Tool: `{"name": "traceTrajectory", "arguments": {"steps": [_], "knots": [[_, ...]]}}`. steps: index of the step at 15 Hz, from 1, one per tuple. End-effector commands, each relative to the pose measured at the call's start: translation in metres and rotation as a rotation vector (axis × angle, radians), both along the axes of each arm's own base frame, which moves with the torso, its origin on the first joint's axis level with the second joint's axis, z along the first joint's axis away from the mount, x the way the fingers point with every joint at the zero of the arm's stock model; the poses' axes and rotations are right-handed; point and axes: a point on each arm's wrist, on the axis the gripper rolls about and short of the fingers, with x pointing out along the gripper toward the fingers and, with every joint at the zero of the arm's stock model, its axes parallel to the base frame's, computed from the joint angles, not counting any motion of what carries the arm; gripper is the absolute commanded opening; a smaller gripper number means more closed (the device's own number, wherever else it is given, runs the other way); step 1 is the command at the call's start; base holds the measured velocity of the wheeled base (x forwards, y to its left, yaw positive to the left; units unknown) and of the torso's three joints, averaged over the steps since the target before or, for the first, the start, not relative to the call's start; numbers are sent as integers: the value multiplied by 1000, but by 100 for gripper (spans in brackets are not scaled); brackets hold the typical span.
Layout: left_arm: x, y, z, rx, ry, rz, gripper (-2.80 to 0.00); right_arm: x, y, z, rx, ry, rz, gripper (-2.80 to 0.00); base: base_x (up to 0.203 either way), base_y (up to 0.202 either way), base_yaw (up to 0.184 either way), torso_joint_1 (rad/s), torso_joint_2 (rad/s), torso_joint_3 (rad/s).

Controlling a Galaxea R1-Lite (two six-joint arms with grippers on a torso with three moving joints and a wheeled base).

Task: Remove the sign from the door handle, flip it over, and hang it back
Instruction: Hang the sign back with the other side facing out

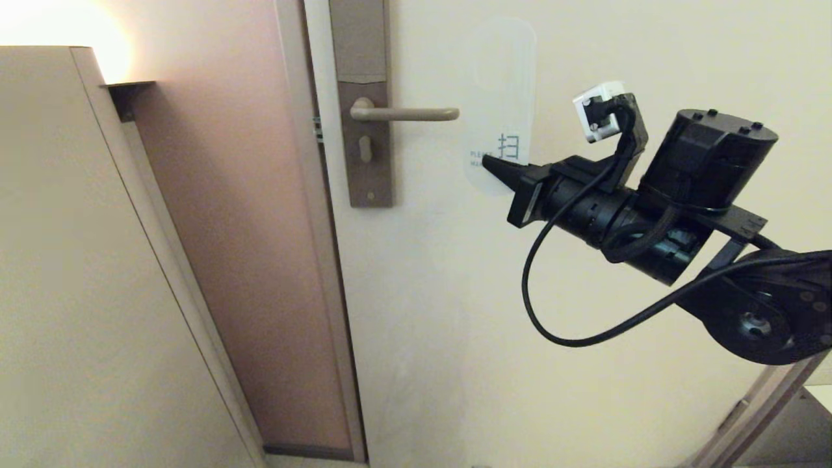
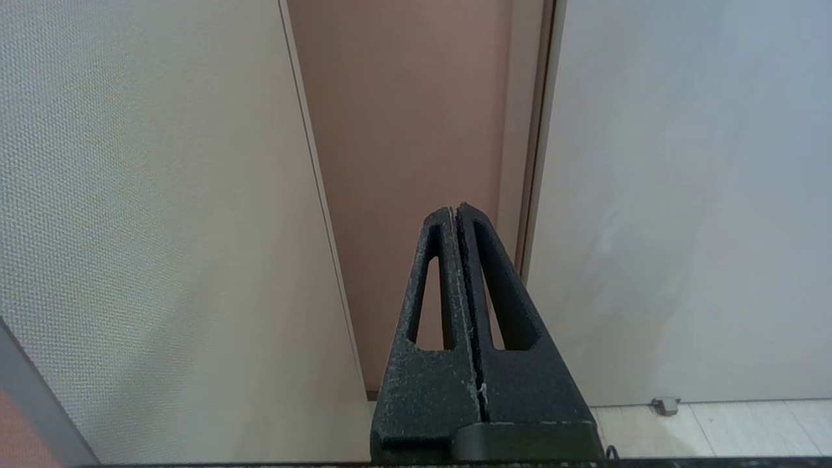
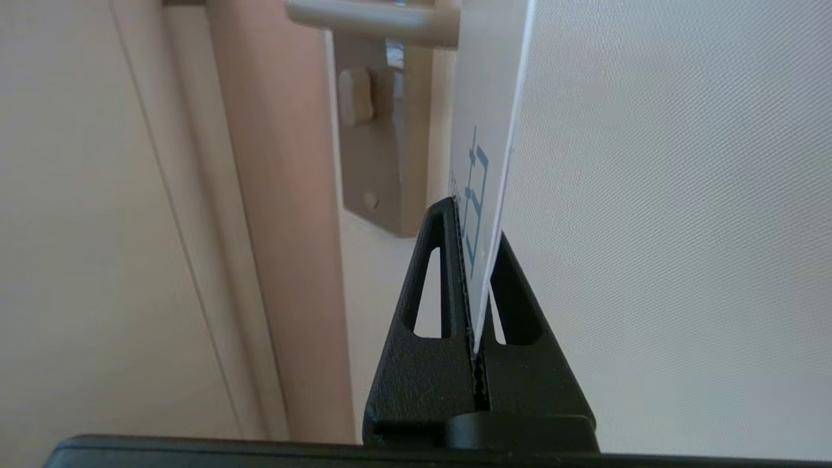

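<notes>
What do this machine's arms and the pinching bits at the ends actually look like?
The right arm is matte black, built of cylindrical segments, with a loose black cable looping beneath and a small white box on top. Each tool, right and left, is two rough black tapering fingers with long slots cut through.

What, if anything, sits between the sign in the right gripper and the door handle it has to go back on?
Nothing visible. The right gripper pinches the sign by its lower end, white face out, just past the free end of the door handle. Only bare door lies around it.
</notes>
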Motion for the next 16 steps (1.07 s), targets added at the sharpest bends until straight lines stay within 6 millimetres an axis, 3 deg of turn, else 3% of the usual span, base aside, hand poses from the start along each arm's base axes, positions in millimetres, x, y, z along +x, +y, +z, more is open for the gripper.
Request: {"name": "traceTrajectory", "arguments": {"steps": [1, 16], "knots": [[0, 0, 0, 0, 1, 1, -280, 9, 5, -9, -9, 16, 0, -280, 0, 0, 0, 0, 0, 0], [0, 0, 0, 0, 1, 1, -280, 38, 1, -38, -18, 30, -53, -280, 0, 0, 0, 0, 0, 0]]}}
